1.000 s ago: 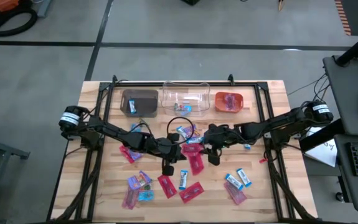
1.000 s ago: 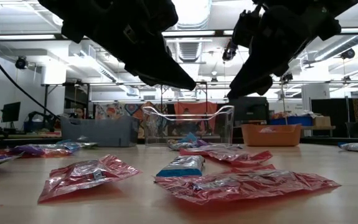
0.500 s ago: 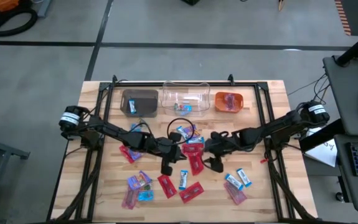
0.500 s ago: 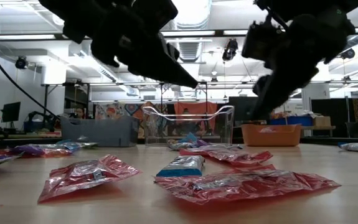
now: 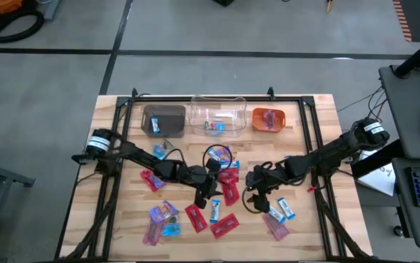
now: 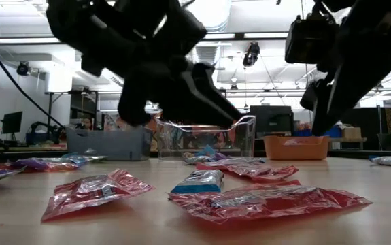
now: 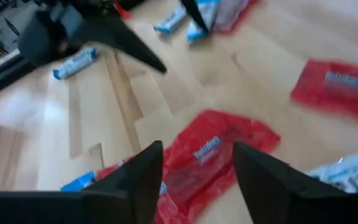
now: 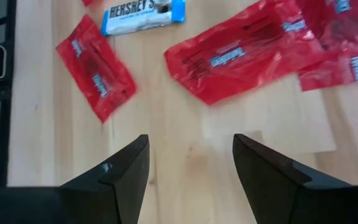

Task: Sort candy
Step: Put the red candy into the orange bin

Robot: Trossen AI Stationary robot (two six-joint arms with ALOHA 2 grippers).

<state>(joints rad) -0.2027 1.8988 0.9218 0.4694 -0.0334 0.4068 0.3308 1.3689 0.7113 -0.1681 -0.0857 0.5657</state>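
Candy lies scattered flat on the wooden table (image 5: 122, 219): red packets (image 5: 230, 191), blue-and-white bars (image 5: 215, 210) and purple packets (image 5: 163, 212). My left gripper (image 5: 207, 196) hangs open near the table's middle. Its fingers stand on either side of a red packet (image 7: 207, 152), above it and clear of the table in the low view (image 6: 175, 92). My right gripper (image 5: 253, 202) is open to its right, over bare wood (image 8: 194, 155), with red packets (image 8: 241, 53) and a blue-and-white bar (image 8: 142, 17) ahead of its fingers.
Three bins stand in a row at the table's far edge: a dark grey one (image 5: 163, 120), a clear one (image 5: 217, 115) and an orange one (image 5: 268, 120). A black frame (image 5: 118, 139) runs along the table's sides. More candy lies near the front edge (image 5: 225, 225).
My left gripper has sunk toward the table, rolled about its own line and opened from shut. My right gripper has moved toward the table's near edge and tipped further down, staying open. No candy has moved.
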